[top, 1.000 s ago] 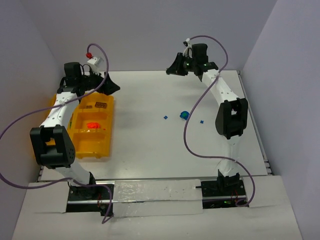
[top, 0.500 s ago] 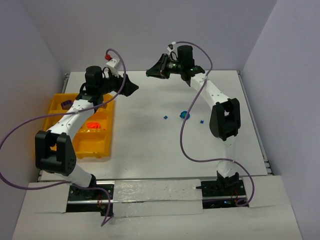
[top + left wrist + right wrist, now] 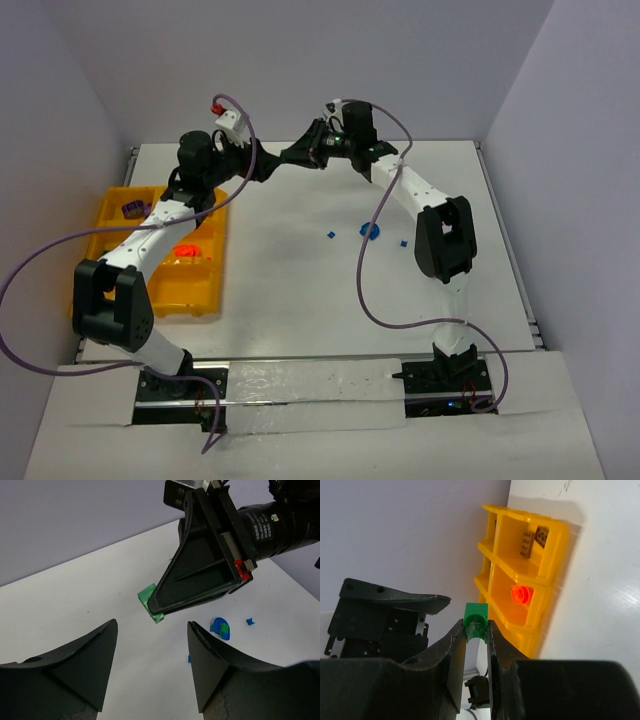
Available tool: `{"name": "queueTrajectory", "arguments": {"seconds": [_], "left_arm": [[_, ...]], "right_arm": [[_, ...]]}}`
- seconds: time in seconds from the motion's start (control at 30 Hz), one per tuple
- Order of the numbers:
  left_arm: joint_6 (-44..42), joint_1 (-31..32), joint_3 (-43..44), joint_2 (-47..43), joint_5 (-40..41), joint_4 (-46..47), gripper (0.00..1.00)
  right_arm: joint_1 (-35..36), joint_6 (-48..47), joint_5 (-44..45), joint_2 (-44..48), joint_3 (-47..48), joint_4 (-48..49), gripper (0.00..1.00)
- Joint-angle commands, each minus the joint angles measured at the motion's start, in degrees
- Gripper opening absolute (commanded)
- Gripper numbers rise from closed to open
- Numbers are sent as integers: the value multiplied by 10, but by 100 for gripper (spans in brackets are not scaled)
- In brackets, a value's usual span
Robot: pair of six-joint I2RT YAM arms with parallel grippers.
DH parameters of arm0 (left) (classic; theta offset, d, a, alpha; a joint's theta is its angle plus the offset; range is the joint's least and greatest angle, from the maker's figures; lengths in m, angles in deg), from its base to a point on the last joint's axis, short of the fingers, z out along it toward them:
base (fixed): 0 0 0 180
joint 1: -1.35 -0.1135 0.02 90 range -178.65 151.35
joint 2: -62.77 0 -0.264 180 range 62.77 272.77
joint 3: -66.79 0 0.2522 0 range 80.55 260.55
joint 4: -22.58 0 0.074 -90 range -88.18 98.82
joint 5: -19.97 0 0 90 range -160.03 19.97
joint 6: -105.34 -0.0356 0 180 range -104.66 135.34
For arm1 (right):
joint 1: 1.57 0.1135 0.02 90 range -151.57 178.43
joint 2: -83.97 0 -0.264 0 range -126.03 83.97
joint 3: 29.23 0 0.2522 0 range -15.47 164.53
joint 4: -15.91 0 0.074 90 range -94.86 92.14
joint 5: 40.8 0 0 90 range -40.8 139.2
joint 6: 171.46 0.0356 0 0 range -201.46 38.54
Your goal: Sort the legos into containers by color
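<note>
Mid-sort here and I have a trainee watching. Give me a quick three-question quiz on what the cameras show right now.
1. True or false: the right pincer is closed on a green lego.
2. What does the left pincer hold? A) nothing, it stands open B) a blue lego C) a purple lego
3. Fill in: the bright round lego lying in the yellow tray is ____ in colour.
Key: 1 true; 2 A; 3 orange-red.
</note>
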Motion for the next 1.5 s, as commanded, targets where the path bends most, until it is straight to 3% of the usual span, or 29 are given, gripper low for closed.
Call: {"name": "queueTrajectory", "arguments": {"seconds": [0.0,0.57,1.13,1.47], "left_arm": [[16,7,3,11,11,42,66],[7,20,3,32,32,61,53],[0,37,1,40,69,70,49],[21,37,8,47,81,85,19]], "right_arm": [[5,27,-17,13,-3,40,0],[6,65,-56,15,-29,101,0],[3,101,-87,15,-53,139,0],[2,103,-96,18,-65,142,0]]}}
